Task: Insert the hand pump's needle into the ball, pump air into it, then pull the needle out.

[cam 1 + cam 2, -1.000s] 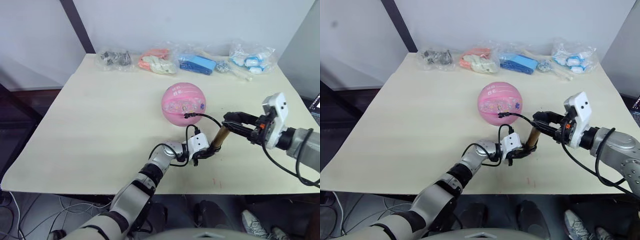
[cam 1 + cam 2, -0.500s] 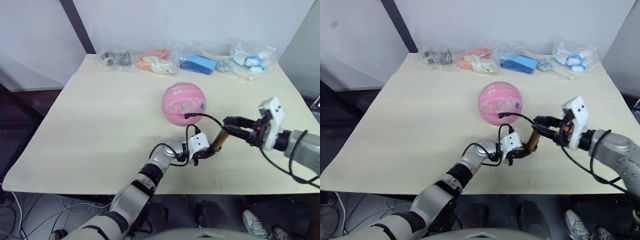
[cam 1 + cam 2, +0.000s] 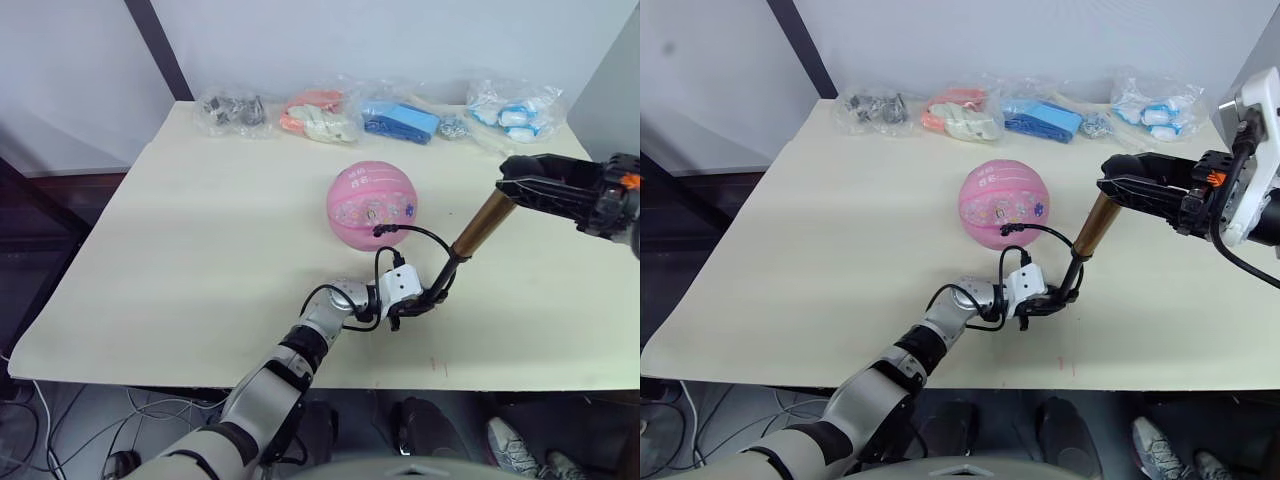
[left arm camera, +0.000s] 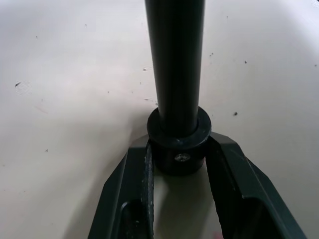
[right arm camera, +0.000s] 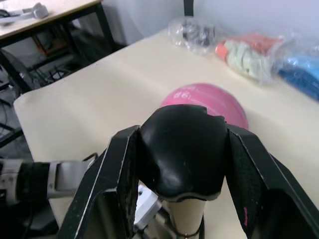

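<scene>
The pink ball (image 3: 370,203) sits round on the table's middle. A thin black hose (image 3: 415,234) loops from the hand pump to a small black fitting (image 3: 378,232) at the ball's near side; the needle itself is hidden there. The hand pump's brass cylinder (image 3: 484,224) slants up to the right over a thin black rod (image 3: 444,275). My left gripper (image 3: 424,302) rests on the table, shut on the black collar (image 4: 178,149) at the rod's lower end. My right gripper (image 3: 513,186) is raised, shut on the black cap (image 5: 182,144) atop the cylinder.
Along the table's far edge (image 3: 350,95) lie clear bags: grey parts (image 3: 230,108), orange-white items (image 3: 318,118), blue items (image 3: 400,118), blue-white items (image 3: 515,105). A second table (image 5: 45,12) stands beyond the far left corner.
My right gripper has risen with the brass cylinder, baring the black rod. The left gripper and the ball have stayed put.
</scene>
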You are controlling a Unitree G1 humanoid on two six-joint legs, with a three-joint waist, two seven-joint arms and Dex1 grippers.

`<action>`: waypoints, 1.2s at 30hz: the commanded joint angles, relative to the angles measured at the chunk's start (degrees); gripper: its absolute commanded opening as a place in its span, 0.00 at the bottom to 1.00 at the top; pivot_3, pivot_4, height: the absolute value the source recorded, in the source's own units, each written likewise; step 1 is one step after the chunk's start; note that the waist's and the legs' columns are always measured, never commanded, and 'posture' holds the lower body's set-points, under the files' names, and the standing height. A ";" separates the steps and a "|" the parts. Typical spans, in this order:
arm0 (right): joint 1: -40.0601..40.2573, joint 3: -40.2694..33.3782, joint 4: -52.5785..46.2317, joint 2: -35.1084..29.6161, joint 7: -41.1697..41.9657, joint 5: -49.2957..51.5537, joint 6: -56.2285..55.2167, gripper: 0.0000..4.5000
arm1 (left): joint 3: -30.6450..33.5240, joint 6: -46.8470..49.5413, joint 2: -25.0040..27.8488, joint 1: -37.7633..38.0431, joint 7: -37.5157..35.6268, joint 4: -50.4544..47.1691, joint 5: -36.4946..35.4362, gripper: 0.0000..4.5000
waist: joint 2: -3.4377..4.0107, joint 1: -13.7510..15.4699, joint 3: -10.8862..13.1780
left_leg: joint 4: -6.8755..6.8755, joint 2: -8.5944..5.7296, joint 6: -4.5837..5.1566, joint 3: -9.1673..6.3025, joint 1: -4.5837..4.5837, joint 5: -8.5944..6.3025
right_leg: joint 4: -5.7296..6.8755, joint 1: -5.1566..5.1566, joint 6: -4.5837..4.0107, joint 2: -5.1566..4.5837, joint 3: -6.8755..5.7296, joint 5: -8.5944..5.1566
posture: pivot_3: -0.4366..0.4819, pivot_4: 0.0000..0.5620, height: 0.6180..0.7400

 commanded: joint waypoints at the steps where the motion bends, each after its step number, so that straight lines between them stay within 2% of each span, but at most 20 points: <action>1: -4.80 -6.69 1.41 -3.14 -1.65 3.33 -3.17 0.42 | -1.90 2.61 1.60 2.80 -0.62 4.41 2.66 0.23 | 0.04 0.01 0.06 | 0.00 0.00 0.00 0.00 -0.05 0.00 | 0.00 -0.04 0.00 -0.01 0.00 0.00 | 0.48 0.27 1.00; 4: -4.45 -6.22 1.08 -3.43 -1.82 3.45 -3.01 0.42 | -1.86 2.53 1.57 2.81 -0.58 4.52 2.67 0.23 | 0.08 0.10 0.08 | 0.01 -0.01 0.00 0.00 -0.24 0.00 | 0.00 -0.23 0.00 -0.01 0.00 0.00 | 0.48 0.27 1.00; 10: 4.79 -2.50 -3.19 1.44 0.32 -4.71 -3.25 0.42 | -1.90 2.48 1.54 3.07 -0.55 4.32 2.70 0.23 | -0.04 0.23 0.01 | 0.07 -0.01 0.00 -0.02 -0.33 0.00 | 0.02 -0.29 0.01 -0.01 -0.03 0.00 | 0.48 0.27 1.00; 14: 10.82 0.86 -4.66 5.18 1.57 -10.14 -5.94 0.42 | -2.00 2.39 1.91 3.47 -0.62 4.00 2.71 0.23 | -0.30 0.00 -0.14 | 0.03 0.00 0.00 0.00 0.02 0.00 | 0.06 -0.01 0.03 0.01 -0.01 -0.01 | 0.48 0.27 1.00; 19: 17.18 8.58 -4.00 10.53 3.69 -19.85 -10.38 0.42 | -2.28 2.54 2.44 4.33 -0.95 3.07 2.68 0.23 | -0.52 -0.29 -0.34 | -0.01 0.11 0.00 0.01 0.31 0.00 | 0.06 0.19 0.24 0.15 0.01 -0.15 | 0.48 0.27 1.00; 25: 18.08 20.87 1.84 18.76 5.68 -31.05 -14.68 0.42 | -2.41 3.18 2.72 5.06 -1.30 1.85 2.52 0.23 | -0.76 -0.38 -0.65 | -0.04 0.22 0.00 -0.05 0.39 0.00 | 0.10 0.20 0.23 0.28 0.00 -0.16 | 0.48 0.27 1.00; 30: 18.14 30.13 7.10 22.80 9.24 -40.76 -16.93 0.42 | -2.43 3.92 2.69 5.01 -1.35 1.01 2.46 0.23 | -0.90 -0.53 -0.90 | -0.04 0.21 -0.01 -0.05 0.42 0.00 | 0.09 0.21 0.22 0.28 0.00 -0.16 | 0.48 0.27 1.00; 32: 18.45 30.51 7.01 23.57 9.98 -41.96 -17.26 0.42 | -2.42 4.21 2.73 4.98 -1.35 0.68 2.43 0.23 | -0.94 -0.54 -1.15 | -0.04 0.21 -0.01 -0.04 0.45 0.00 | 0.09 0.22 0.22 0.27 0.01 -0.16 | 0.48 0.27 1.00; 36: 18.27 25.96 4.61 23.30 10.24 -40.81 -16.85 0.42 | -2.33 4.58 2.87 4.91 -1.33 0.37 2.33 0.23 | -1.02 -0.55 -1.22 | -0.08 0.24 -0.01 -0.08 0.52 0.00 | 0.10 0.26 0.19 0.31 -0.01 -0.18 | 0.48 0.27 1.00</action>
